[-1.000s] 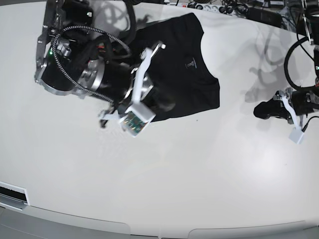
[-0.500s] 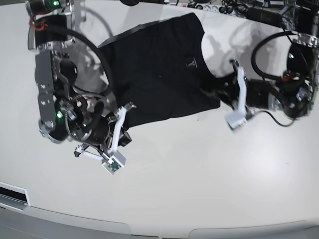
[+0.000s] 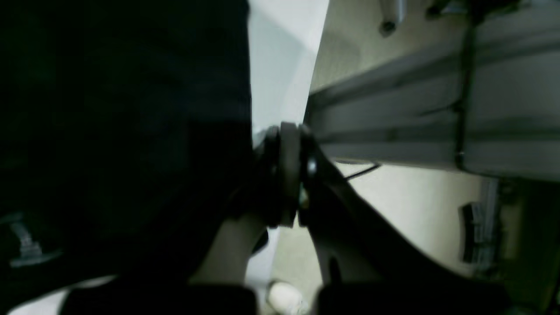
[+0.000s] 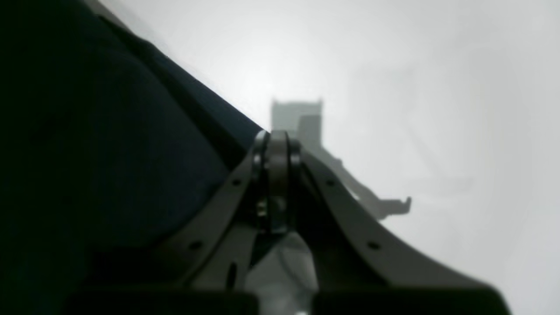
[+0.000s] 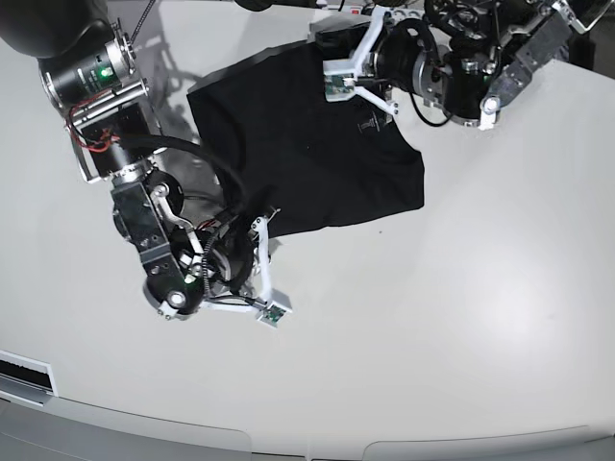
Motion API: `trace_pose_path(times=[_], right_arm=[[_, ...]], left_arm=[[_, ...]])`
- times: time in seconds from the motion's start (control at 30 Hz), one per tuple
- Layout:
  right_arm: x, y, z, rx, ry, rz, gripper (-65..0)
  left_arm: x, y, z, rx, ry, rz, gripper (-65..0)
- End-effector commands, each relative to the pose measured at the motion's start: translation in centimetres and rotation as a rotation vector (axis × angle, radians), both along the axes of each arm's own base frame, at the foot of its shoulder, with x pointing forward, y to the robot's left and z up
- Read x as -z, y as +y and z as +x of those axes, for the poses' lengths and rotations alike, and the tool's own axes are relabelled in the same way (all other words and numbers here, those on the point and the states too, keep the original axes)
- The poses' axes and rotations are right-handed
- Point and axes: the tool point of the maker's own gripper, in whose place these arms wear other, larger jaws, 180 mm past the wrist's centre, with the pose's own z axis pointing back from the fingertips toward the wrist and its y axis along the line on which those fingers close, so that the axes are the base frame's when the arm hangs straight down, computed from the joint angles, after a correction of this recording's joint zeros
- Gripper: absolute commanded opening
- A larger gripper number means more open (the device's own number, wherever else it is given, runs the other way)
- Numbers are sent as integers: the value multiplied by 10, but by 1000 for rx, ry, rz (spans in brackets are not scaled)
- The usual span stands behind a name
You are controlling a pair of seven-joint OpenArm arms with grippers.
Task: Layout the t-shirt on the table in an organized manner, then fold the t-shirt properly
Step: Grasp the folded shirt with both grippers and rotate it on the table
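Observation:
The black t-shirt [image 5: 317, 163] lies flat, folded to a rough rectangle, on the far middle of the white table [image 5: 432, 317]. My right gripper [image 5: 255, 238] is shut at the shirt's near left corner. In the right wrist view its closed fingertips [image 4: 275, 144] hover above the hem of the shirt [image 4: 109, 153], and no fabric shows between them. My left gripper [image 5: 329, 43] is shut at the shirt's far edge near the collar. In the blurred left wrist view its closed fingertips [image 3: 286, 175] sit beside the shirt [image 3: 109, 131], close to the table's edge [image 3: 280, 65].
Beyond the far table edge the left wrist view shows the floor and a grey frame beam [image 3: 415, 122]. Both arms' bodies hang over the table, one at the left [image 5: 144, 230], one at the far right [image 5: 452, 67]. The table's curved front edge [image 5: 288, 442] runs along the bottom.
Both arms have swung fast to the shirt: the right gripper down over its near left corner, the left gripper from the right side to its far edge. The shirt has not visibly moved.

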Motion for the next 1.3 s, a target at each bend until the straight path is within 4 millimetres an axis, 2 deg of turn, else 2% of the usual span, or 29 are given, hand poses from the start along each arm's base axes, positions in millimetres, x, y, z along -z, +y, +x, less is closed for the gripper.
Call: trace_pose_path(times=[0.0,0.13,0.2,0.3,0.43,0.63,0.73,0.83,0.93,1.03,1.17,1.27], right_arm=[[-12,-1,16,2,-44,-5,-650],[0,0,8,-24,-7,-45,-650],[2,-4,4,-31,9,-67,-650],[5,-19,3,-8,26,-103,-650],[13,-47,-6,56,89,-132,-650],[24,-79,-49,84,198,-90,-650],[21,-86,-68,110,211,-48,-650],[10,-85,-85,141,203,-5,-650],[4,-80,-101,127,155,-10,-650],[0,-83,-102,183,85,7,-650],[-1,-108,-78,397,-51,-15,-650],[-2,-117,-67,502,-87,20,-650]], left_arm=[[-6,-7,2,-1,-14,-31,-650],[18,-6,-8,12,-22,30,-650],[32,0,-2,-17,-41,69,-650],[55,14,12,-34,-63,153,-650],[75,41,49,-64,-110,252,-650],[80,75,123,-151,-210,340,-650],[68,87,165,-178,-283,371,-650],[45,90,207,-220,-374,374,-650],[18,93,246,-337,-441,382,-650],[-7,89,264,-397,-441,358,-650],[-41,86,280,-509,-408,233,-650],[-63,86,281,-579,-325,77,-650]])
